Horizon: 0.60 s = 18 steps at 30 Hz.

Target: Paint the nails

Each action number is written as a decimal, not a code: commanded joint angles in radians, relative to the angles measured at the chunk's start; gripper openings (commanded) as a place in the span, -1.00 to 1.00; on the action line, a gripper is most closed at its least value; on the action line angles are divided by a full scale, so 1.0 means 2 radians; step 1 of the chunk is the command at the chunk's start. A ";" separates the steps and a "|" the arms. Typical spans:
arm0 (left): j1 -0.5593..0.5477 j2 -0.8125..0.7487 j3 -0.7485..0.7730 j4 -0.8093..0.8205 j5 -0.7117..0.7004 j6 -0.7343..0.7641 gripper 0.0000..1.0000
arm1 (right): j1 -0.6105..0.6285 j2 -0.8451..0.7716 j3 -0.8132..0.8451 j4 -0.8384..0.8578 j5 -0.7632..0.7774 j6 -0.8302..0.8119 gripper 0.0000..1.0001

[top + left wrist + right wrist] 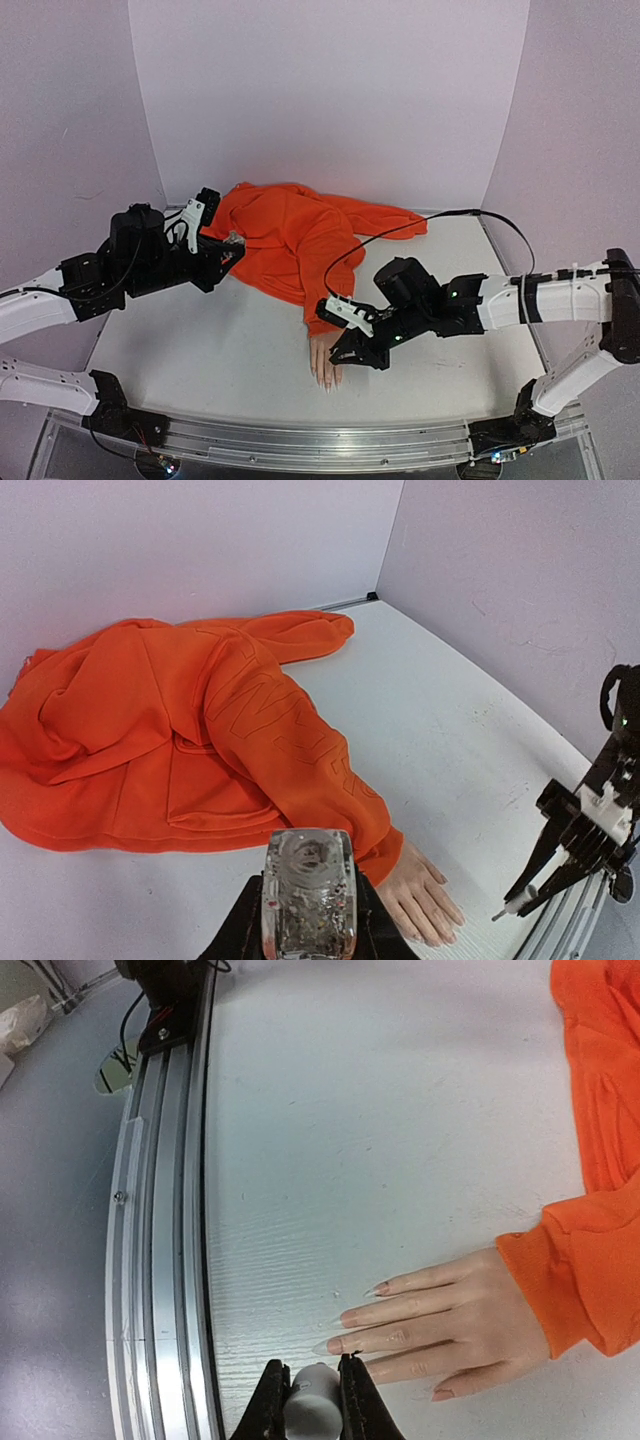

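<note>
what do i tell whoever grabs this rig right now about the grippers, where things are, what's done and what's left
Left gripper: shut on the clear bottle, back by the orange hoodie, away from the fingers.
Right gripper: shut on the white cap, just short of the fingertips of the mannequin hand.
The hand lies palm down near the front rail, with the sleeve on its wrist.
Done: bottle and cap are each in a gripper, apparently separated.
Left: the nails look pale with no colour visible, so treat all five as unpainted.
</note>
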 commanded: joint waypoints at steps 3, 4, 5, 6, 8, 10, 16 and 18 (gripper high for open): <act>0.005 0.022 0.029 0.015 -0.016 0.002 -1.00 | 0.002 0.026 -0.022 0.062 -0.044 -0.032 -1.00; 0.004 0.025 0.025 0.021 -0.022 -0.001 -1.00 | 0.002 0.028 -0.024 0.061 -0.041 -0.034 -1.00; 0.005 0.027 0.021 0.028 -0.028 -0.006 -1.00 | 0.002 0.031 -0.027 0.059 -0.039 -0.036 -1.00; 0.005 0.028 0.017 0.035 -0.035 -0.011 -1.00 | 0.002 0.035 -0.031 0.058 -0.038 -0.038 -1.00; 0.005 0.028 0.008 0.050 -0.044 -0.018 -1.00 | 0.001 0.044 -0.037 0.060 -0.041 -0.040 -1.00; 0.004 0.029 0.003 0.061 -0.049 -0.019 -1.00 | 0.006 0.056 -0.036 0.061 -0.040 -0.041 -1.00; 0.005 0.030 0.002 0.062 -0.051 -0.015 -1.00 | 0.012 0.074 -0.022 0.056 0.013 -0.046 -1.00; 0.005 0.029 0.000 0.062 -0.051 -0.017 -1.00 | 0.012 0.069 -0.027 0.056 0.026 -0.044 -1.00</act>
